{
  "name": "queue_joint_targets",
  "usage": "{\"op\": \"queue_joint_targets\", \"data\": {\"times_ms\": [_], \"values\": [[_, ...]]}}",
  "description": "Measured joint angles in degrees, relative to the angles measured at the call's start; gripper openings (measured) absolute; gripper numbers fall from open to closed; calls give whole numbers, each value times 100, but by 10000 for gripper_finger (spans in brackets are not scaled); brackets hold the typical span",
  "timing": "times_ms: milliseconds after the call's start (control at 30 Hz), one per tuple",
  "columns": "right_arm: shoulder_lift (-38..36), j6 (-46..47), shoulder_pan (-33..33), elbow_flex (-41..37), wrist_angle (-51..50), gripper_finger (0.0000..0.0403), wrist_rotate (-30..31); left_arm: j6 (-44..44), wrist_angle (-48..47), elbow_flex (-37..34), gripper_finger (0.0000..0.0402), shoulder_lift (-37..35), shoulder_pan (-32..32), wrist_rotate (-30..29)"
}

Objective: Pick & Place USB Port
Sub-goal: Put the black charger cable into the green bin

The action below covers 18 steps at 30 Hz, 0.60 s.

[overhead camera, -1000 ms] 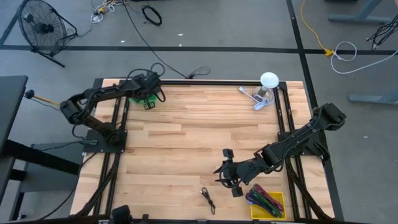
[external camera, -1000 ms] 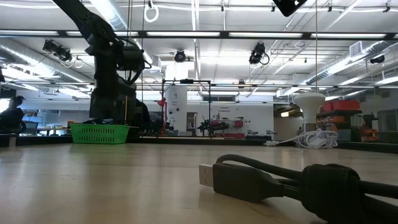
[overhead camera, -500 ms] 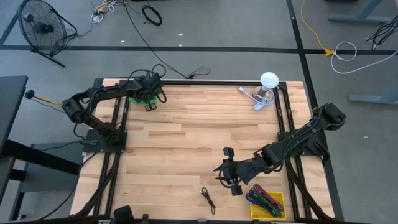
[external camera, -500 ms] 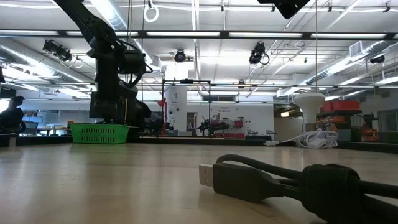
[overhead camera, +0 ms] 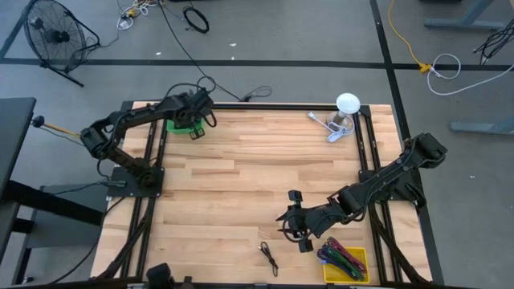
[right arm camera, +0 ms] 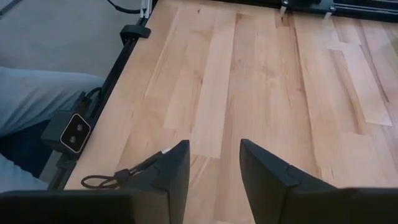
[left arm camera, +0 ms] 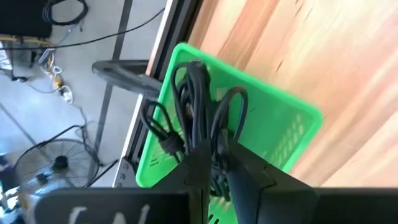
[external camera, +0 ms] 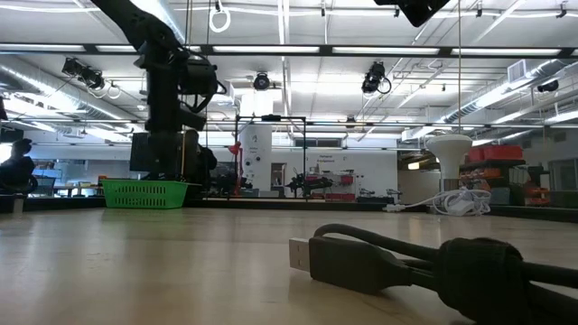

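L gripper (overhead camera: 195,112) hangs over green basket (overhead camera: 184,126) at table's far-left corner; fingers look closed, cables (left arm camera: 193,118) lie in basket just beyond tips, can't tell if gripped. USB cable (overhead camera: 268,257) lies near front edge, long axis roughly front-back, much nearer R gripper (overhead camera: 291,227), fingers parted a bit, empty.

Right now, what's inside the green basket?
Black cables lie looped inside the basket. The left gripper hangs over them, fingers close together, hiding the basket's near end. Whether it still grips a cable cannot be seen.
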Motion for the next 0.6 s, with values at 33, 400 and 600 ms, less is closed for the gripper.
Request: {"op": "queue_joint_targets", "data": {"times_ms": [33, 400, 600], "values": [[0, 2, 0, 0, 0, 139, 0, -2, -5, 20, 53, 0, -2, 42], [0, 65, 0, 0, -166, 139, -2, -276, -278, 11, 113, 0, 41, -36], [0, 107, 0, 0, -166, 139, -2, -323, -273, 11, 144, 0, 79, -192]]}}
